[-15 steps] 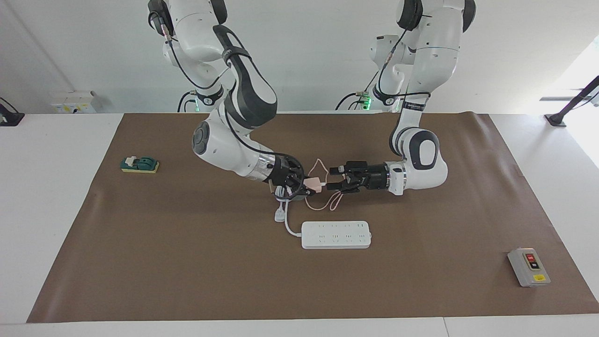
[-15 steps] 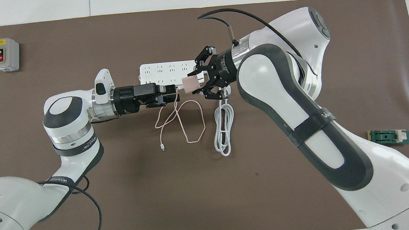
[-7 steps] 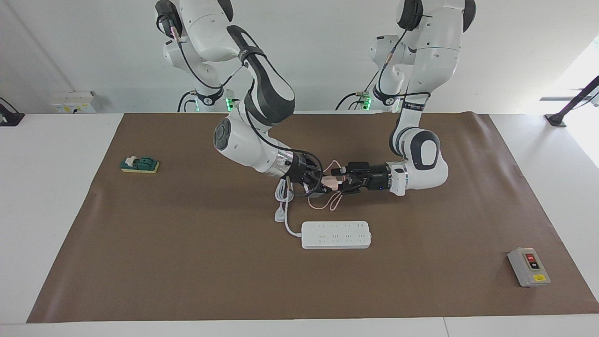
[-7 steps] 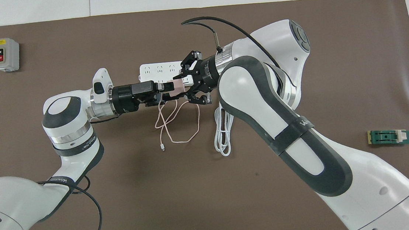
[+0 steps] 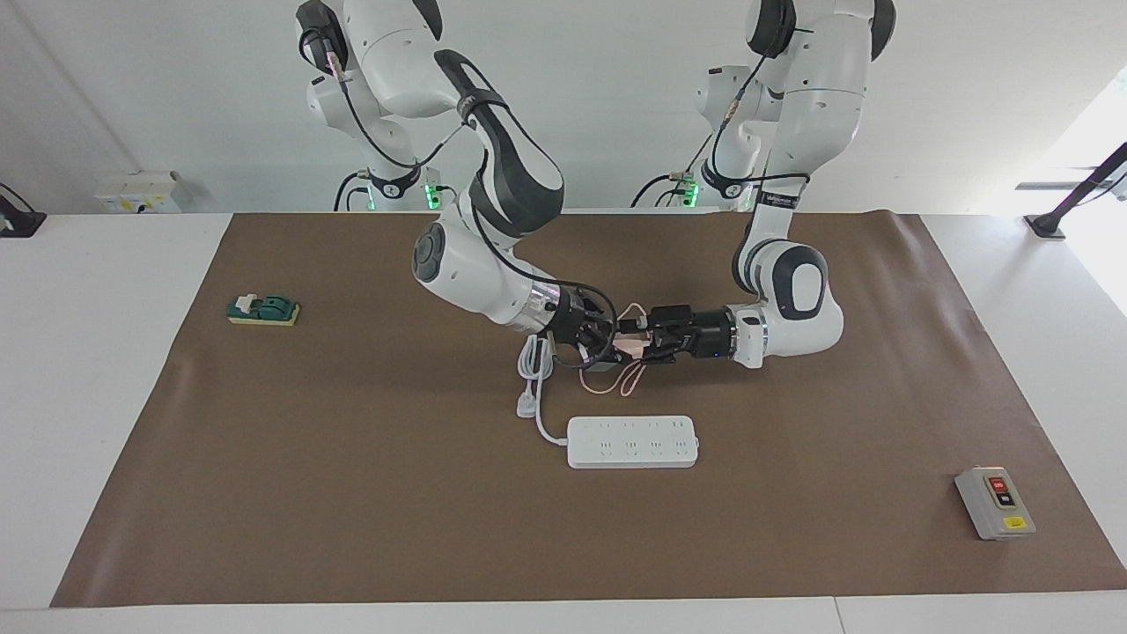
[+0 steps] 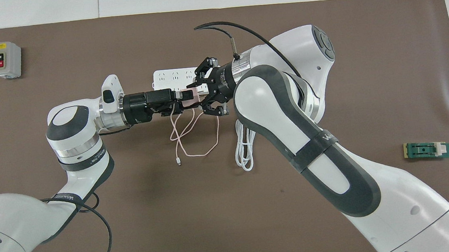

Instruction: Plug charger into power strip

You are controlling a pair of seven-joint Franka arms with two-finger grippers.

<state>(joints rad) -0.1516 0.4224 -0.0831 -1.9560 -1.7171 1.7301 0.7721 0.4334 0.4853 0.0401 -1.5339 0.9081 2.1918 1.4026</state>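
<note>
Facing view: right gripper (image 5: 607, 339) is clamped on the charger (image 5: 627, 344), held in the air nearer the robots than the power strip (image 5: 632, 442); left gripper (image 5: 641, 342) meets the charger, grip uncertain. Overhead view: both grippers converge on the charger (image 6: 190, 97) above the strip's edge (image 6: 163, 75), pink cable (image 6: 193, 139) trailing onto the mat (image 6: 320, 12)

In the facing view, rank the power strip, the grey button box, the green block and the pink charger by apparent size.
1. power strip
2. grey button box
3. green block, not far behind the box, which lies closer to the camera, so this pair is unsure
4. charger, smallest, mostly hidden between the two grippers
</note>
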